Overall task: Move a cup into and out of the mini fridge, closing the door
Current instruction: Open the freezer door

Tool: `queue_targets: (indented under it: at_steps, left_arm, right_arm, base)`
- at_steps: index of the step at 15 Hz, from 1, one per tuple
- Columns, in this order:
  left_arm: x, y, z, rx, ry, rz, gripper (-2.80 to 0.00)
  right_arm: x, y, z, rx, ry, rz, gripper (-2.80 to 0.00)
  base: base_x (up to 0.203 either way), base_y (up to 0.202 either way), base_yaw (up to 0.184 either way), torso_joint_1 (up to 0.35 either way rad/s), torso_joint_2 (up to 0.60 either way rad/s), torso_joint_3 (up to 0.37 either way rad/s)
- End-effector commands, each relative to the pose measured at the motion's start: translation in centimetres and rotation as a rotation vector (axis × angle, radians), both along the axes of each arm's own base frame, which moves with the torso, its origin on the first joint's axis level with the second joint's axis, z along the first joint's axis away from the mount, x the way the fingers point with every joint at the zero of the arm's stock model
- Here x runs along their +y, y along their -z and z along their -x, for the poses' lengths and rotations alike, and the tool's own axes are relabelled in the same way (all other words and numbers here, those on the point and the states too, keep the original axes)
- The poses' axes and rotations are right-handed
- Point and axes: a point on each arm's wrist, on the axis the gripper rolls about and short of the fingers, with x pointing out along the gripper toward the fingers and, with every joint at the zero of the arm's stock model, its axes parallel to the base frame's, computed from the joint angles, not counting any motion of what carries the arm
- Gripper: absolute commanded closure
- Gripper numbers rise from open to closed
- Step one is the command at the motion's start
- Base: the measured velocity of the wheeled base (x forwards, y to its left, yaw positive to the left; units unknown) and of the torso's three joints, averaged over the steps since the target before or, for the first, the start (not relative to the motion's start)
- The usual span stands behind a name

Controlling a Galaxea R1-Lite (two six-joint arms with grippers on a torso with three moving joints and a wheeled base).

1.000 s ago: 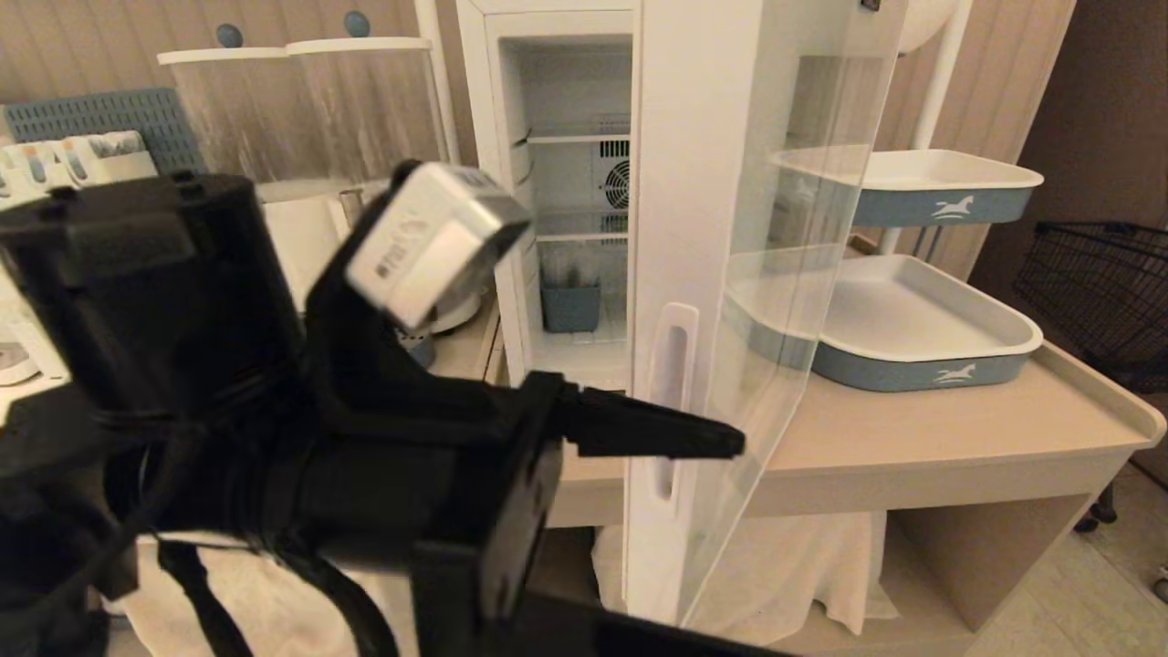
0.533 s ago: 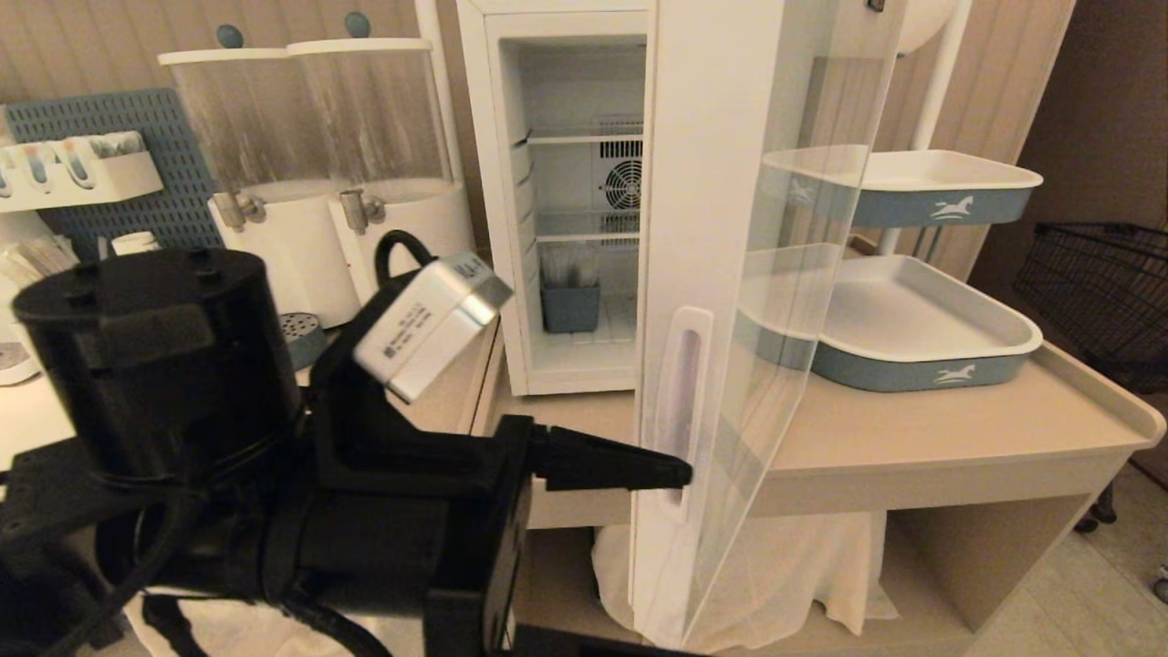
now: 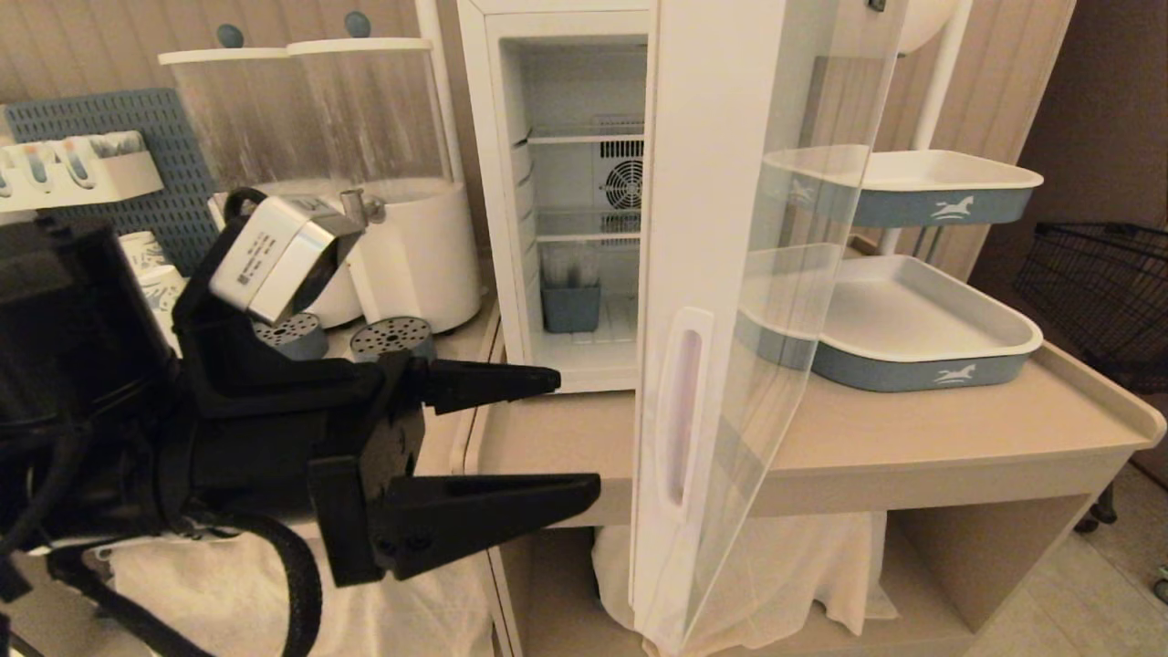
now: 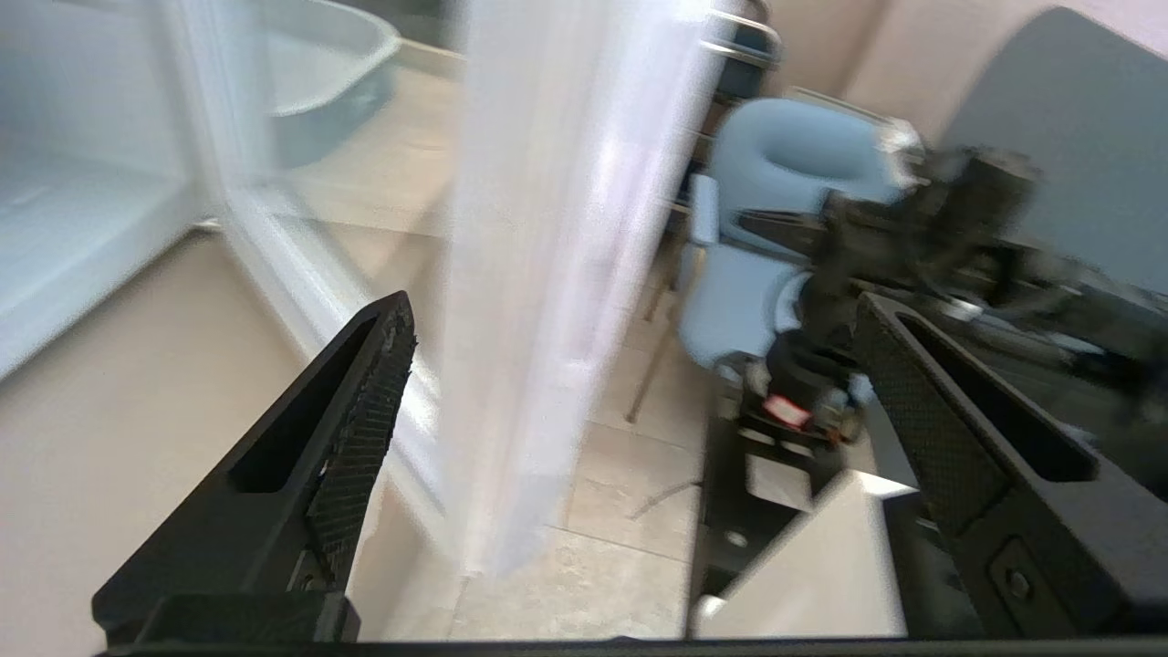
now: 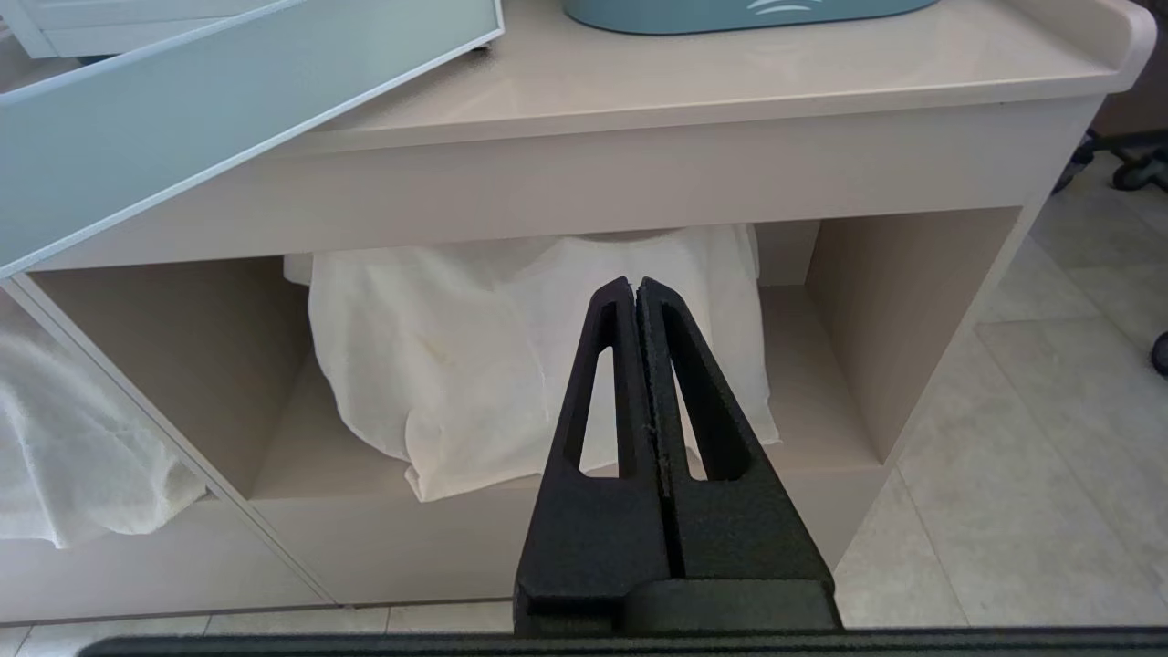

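The cup (image 3: 151,274) stands left of the fridge (image 3: 557,201), behind the left gripper (image 3: 570,438), whose jaws gape wide and empty beside the open door (image 3: 693,274). Likely step: working the fridge door; next, reach right. Right gripper (image 5: 636,285) hangs shut, parked low.

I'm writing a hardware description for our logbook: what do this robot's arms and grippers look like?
Both are matte black. The left gripper has two long, tapering wedge fingers with slotted cut-outs and textured inner pads. A silver-grey box camera with a printed label sits on its wrist, and black cables loop below. The right gripper has the same slotted black fingers.
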Motion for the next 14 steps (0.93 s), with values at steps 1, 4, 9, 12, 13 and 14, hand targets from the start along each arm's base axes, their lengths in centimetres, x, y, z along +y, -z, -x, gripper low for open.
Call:
queue_targets:
  at_steps: [1,4,9,12,13,14]
  left_arm:
    - [-0.6,0.9,-1.6,0.024,-0.013,-0.015,-2.8]
    - [-2.8,2.8,-3.7,0.026,0.014,-0.017,-2.8]
    - [-6.7,4.5,-5.6,0.041,0.081,-0.029,-2.8]
    - [-7.0,4.5,-5.5,0.053,0.095,-0.027,-2.8]
    - [-7.0,4.4,-5.4,0.055,0.099,-0.025,-2.8]
    - [-7.4,4.2,-4.9,0.062,0.118,-0.019,-2.8]
  right_arm:
    - [0.0,0.0,0.0,0.001,0.0,0.0,0.0]
    - [0.0,0.0,0.0,0.001,0.0,0.0,0.0]
    - [0.0,0.0,0.0,0.001,0.0,0.0,0.0]
    - [0.0,0.0,0.0,0.001,0.0,0.0,0.0]
    - [0.0,0.0,0.0,0.001,0.0,0.0,0.0]
    - [0.0,0.0,0.0,0.001,0.0,0.0,0.0]
  base:
    - [0.0,0.0,0.0,0.0,0.0,0.0]
    - [0.0,0.0,0.0,0.0,0.0,0.0]
    - [0.0,0.0,0.0,0.0,0.0,0.0]
    - [0.0,0.0,0.0,0.0,0.0,0.0]
    - [0.0,0.0,0.0,0.0,0.0,0.0]
    - [0.0,0.0,0.0,0.0,0.0,0.0]
